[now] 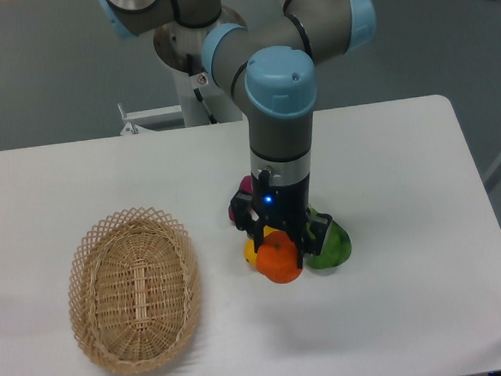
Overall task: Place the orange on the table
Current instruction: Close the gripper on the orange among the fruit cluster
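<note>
The claw (280, 248) is clamped around the orange (279, 261), well above the white surface (405, 186), with a yellow fruit (250, 250) and a green vegetable (330, 248) below. Best to let go only once the orange rests firmly, then lift straight up, clear of its neighbours.

Orange (279, 261) in hand (280, 244), above table (405, 186)

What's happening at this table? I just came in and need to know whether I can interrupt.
The arm's end effector is well above a small cluster of fruit near the middle of the table, with its fingers on either side of the orange. A yellow fruit, a green vegetable and something magenta sit below it. The orange is lifted well clear of the table. The wicker basket to the left is empty.
</note>
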Robot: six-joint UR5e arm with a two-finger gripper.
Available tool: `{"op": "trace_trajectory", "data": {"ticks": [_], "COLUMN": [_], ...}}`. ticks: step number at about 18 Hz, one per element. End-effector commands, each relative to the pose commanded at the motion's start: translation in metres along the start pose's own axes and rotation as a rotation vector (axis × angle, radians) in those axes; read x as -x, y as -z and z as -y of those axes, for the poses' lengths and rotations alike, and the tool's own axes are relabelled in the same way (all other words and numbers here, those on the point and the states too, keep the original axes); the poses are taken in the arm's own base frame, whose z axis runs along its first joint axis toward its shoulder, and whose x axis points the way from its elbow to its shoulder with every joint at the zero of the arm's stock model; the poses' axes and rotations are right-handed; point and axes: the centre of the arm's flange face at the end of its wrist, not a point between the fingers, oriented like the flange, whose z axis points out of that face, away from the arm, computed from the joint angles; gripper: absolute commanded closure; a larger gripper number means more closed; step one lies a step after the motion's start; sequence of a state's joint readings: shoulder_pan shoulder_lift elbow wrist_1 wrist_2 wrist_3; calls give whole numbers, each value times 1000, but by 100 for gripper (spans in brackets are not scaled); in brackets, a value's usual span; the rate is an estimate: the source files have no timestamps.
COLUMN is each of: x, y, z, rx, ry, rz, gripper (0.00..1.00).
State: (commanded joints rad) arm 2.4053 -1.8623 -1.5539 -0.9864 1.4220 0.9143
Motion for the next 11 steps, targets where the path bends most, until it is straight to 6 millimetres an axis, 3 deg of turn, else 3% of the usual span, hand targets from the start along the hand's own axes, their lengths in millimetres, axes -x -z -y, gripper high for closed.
{"op": "trace_trajectory", "data": {"ticks": [11], "x": [-2], "y": [-2], "z": [1], "rx": [0], "ry": [3], "rz": [-1], "gripper": [36]}}
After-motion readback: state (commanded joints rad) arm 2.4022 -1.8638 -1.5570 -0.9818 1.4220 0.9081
